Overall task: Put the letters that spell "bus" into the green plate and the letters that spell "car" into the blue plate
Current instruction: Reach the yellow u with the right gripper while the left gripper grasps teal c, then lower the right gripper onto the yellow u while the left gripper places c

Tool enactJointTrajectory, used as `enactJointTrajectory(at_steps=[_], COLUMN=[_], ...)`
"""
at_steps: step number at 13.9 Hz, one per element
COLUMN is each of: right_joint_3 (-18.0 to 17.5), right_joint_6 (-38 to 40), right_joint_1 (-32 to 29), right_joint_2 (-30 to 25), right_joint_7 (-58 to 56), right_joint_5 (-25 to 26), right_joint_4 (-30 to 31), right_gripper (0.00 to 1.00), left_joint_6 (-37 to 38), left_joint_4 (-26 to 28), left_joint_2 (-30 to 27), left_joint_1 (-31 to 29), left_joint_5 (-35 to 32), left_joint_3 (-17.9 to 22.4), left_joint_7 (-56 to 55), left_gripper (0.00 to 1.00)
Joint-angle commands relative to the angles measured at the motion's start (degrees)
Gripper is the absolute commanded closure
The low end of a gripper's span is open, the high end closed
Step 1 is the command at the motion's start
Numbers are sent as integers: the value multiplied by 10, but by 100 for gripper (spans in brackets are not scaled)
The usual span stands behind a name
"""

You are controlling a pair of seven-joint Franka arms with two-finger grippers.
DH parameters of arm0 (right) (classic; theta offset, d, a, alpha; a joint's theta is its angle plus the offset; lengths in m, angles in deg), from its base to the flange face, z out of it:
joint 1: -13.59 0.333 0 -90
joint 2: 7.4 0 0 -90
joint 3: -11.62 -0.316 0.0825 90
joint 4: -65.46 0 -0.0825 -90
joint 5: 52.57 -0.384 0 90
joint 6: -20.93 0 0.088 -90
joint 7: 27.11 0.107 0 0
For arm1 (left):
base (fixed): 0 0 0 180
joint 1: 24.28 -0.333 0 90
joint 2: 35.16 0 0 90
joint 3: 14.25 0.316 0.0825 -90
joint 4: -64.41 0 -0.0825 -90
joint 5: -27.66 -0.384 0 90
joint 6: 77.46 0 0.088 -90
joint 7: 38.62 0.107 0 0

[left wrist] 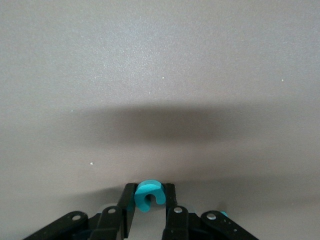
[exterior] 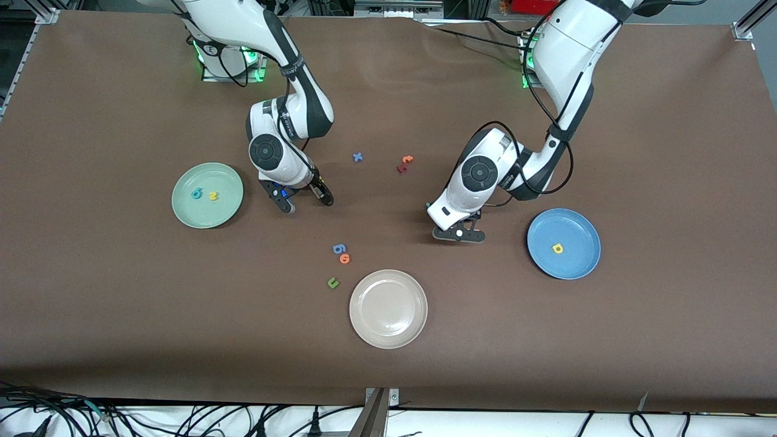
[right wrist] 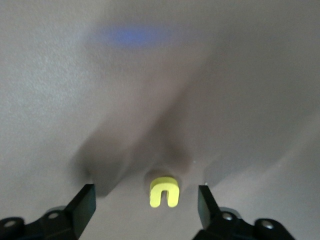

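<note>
The left gripper (exterior: 459, 233) is low at the table between the blue plate (exterior: 583, 262) and the beige plate (exterior: 370, 321). Its wrist view shows the 2 fingers (left wrist: 129, 207) drawn narrow around a teal c (left wrist: 148, 194), pressing on its 2 sides; the front view hides that letter under the hand. The fingertips are in full view.

The right gripper (exterior: 308, 202) is low over bare table beside the green plate (exterior: 188, 212), its jaws spread wide. In its wrist view a yellow u (right wrist: 164, 191) lies on the table between the 2 fingers (right wrist: 82, 206), touched by neither; the front view hides this letter too.

A teal b (exterior: 196, 193) and a yellow s (exterior: 212, 195) lie in the green plate. A yellow a (exterior: 557, 248) lies in the blue plate. Only a bit of the thin teal r shows, beside the left gripper.

On the table lie a blue x (exterior: 357, 157), an orange and a dark red letter (exterior: 405, 163) touching, a blue 6-like piece (exterior: 339, 248) just beside an orange letter (exterior: 345, 259), and a dark green u (exterior: 332, 282) near the beige plate.
</note>
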State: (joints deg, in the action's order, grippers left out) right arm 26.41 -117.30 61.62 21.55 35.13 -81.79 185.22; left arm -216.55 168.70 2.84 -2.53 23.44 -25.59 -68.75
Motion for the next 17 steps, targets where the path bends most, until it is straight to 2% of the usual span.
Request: enactJointTrajectory(at_steps=[1,3,6,9,12,17], right_joint_3=[-13,-16,-15,-13,-8,-9], right_joint_6=[-27,-38,-37,-35,-35,-73], right_joint_1=[0,0,0,0,0,0], right_joint_2=[-8,-9,-11,-25,-49,-68], right_joint_7=[4,3,-6,-29,-45,-45], right_joint_5=[-22,-22,-21,-21,-17,-14], right_joint_4=[19,28,29,45,67,93], right_gripper=[13,17,21,27,27,28], left_joint_6=[50,138,177,210,233,211], left_joint_4=[-20,-74,-102,-93,-82,-7], left_joint_2=[-13,-21,-29,-54,-83,-137], left_joint_1=[-15,-50,-81,-122,-182,-218], left_joint_5=[-17,-17,-19,-49,-49,-49], left_joint_3=[2,1,4,6,5,5], left_joint_7=[36,109,205,257,354,375], left_gripper=[83,83,85,85,87,91])
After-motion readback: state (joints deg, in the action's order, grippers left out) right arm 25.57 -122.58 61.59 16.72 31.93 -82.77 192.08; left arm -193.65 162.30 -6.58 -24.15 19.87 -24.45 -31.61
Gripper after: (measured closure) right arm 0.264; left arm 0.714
